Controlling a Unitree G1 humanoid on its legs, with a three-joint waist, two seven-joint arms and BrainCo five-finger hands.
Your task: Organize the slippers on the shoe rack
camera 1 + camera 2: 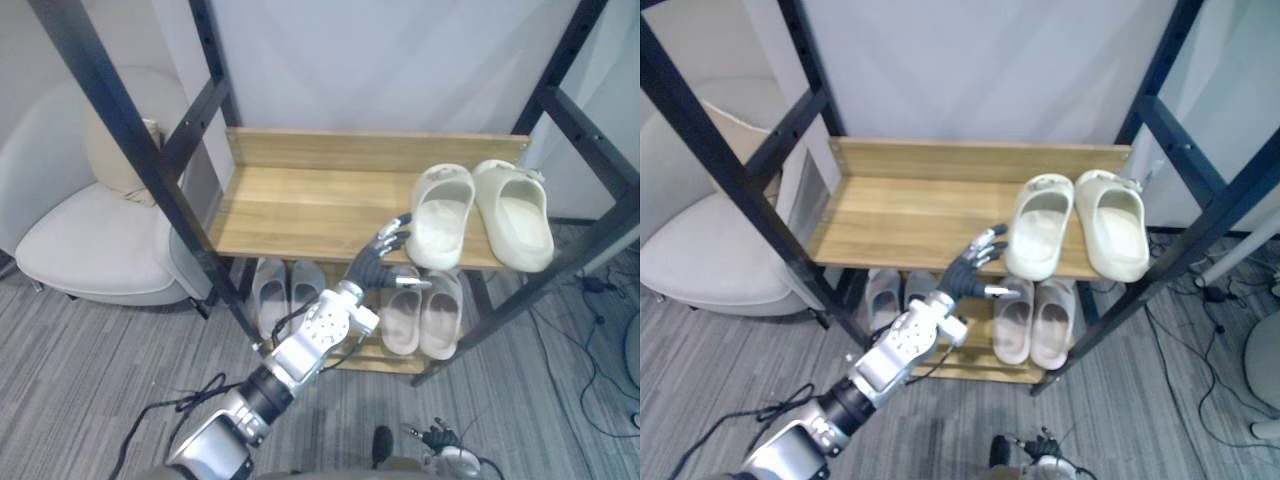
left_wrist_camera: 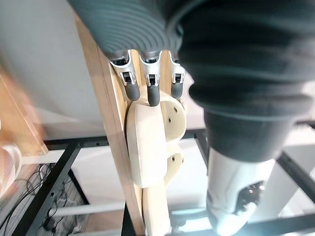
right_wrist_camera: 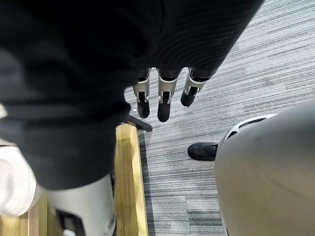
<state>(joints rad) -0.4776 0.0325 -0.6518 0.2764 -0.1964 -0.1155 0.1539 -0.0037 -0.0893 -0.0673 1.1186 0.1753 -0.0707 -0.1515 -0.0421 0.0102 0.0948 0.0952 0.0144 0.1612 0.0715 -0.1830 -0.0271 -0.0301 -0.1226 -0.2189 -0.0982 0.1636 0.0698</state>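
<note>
A cream slipper pair lies side by side on the right of the wooden top shelf (image 1: 300, 200), the left slipper (image 1: 440, 215) beside the right slipper (image 1: 515, 212). My left hand (image 1: 372, 262) is open at the shelf's front edge, its straight fingers (image 2: 153, 91) reaching the heel of the left cream slipper (image 2: 147, 147). On the lower shelf stand a grey pair (image 1: 288, 290) and a pale beige pair (image 1: 422, 312). My right hand (image 3: 165, 98) hangs low over the carpet with relaxed straight fingers, holding nothing.
Black metal posts (image 1: 130, 140) frame the rack on both sides. A white armchair (image 1: 90, 230) stands to the left of the rack. The left half of the top shelf is bare wood. Cables lie on the grey carpet (image 1: 600, 380) at the right.
</note>
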